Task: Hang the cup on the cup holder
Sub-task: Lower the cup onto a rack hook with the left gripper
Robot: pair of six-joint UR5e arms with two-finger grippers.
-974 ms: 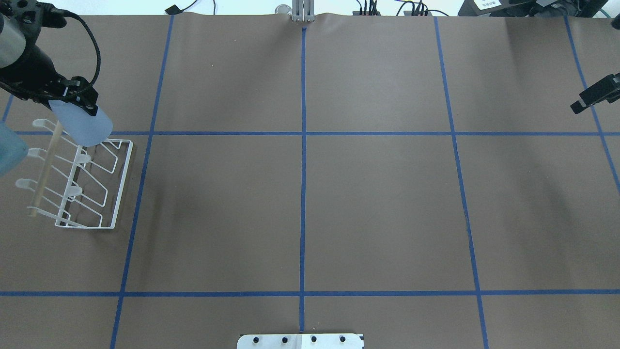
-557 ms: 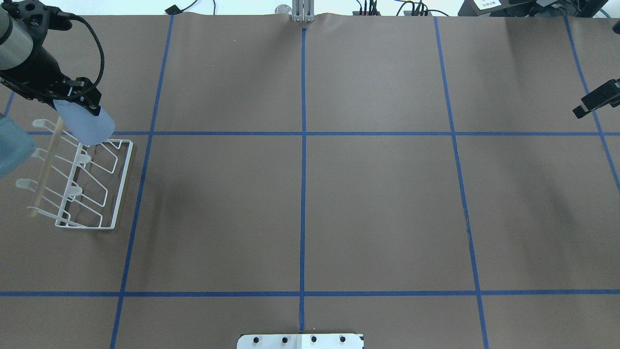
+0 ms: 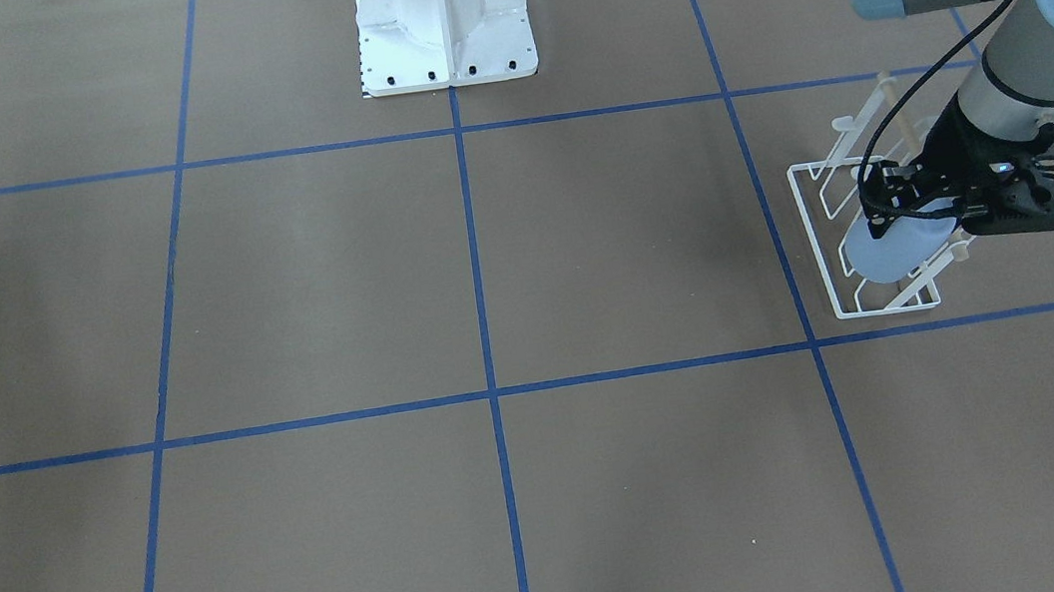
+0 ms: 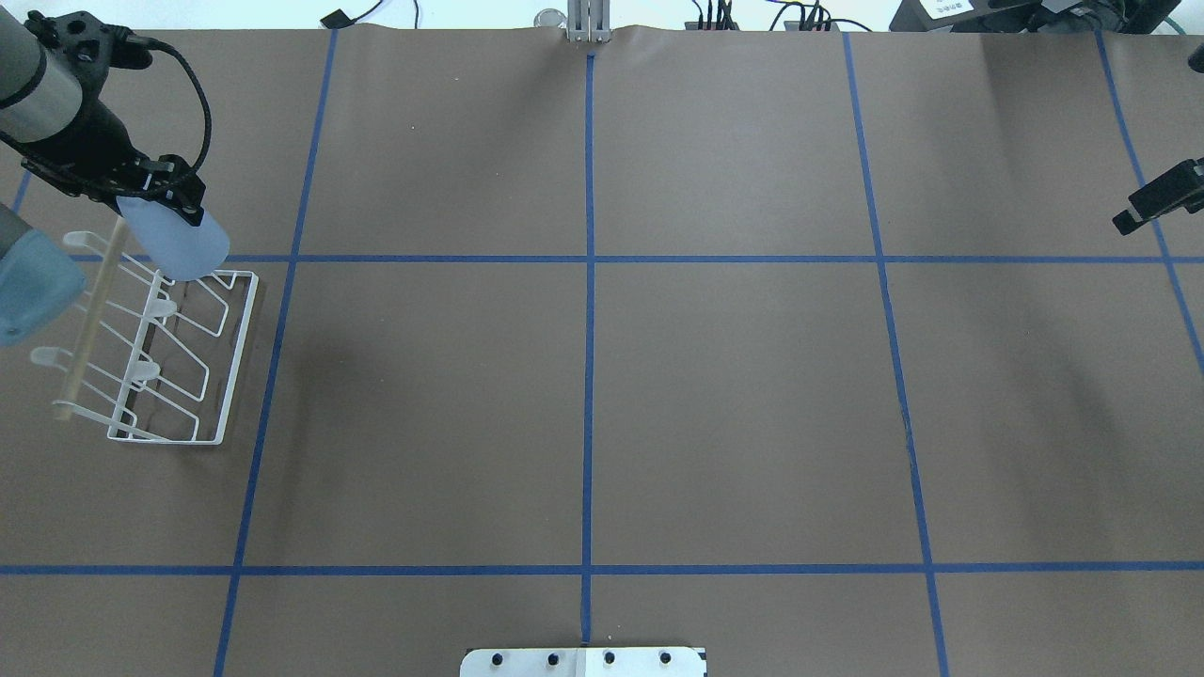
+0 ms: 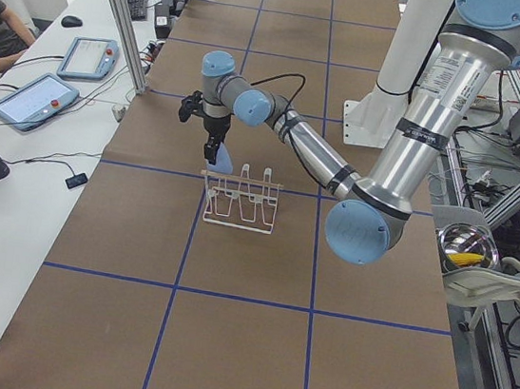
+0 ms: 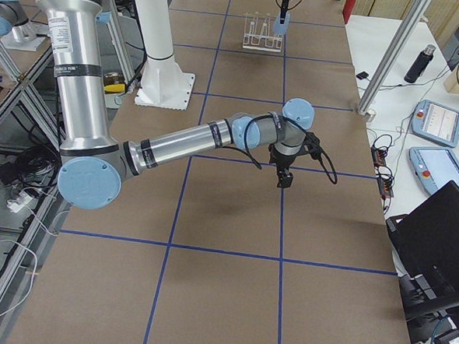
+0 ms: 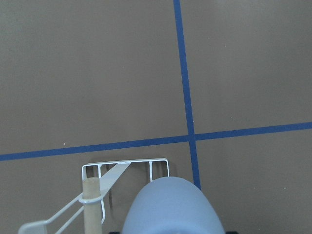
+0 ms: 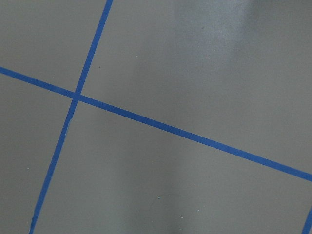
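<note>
My left gripper (image 4: pixel 162 196) is shut on the pale blue cup (image 4: pixel 181 246) and holds it tilted, bottom end toward the table's middle, over the far end of the white wire cup holder (image 4: pixel 241 357). In the front-facing view the cup (image 3: pixel 893 249) overlaps the cup holder's (image 3: pixel 813 231) prongs below the gripper (image 3: pixel 964 207); I cannot tell whether it touches them. The left wrist view shows the cup's rounded bottom (image 7: pixel 173 207) above the rack's end frame (image 7: pixel 125 164) and wooden rod (image 7: pixel 90 204). My right gripper (image 4: pixel 1159 195) hangs at the far right edge, its fingers apart and empty.
The brown table cover (image 4: pixel 583 395) is marked by blue tape lines. The white robot pedestal (image 3: pixel 442 15) stands at the robot's side. Cables and devices line the far edge (image 4: pixel 752 17). The right wrist view shows only table and tape lines (image 8: pixel 161 124).
My left gripper has lowered the cup a little over the rack's far end. The right gripper has barely shifted.
</note>
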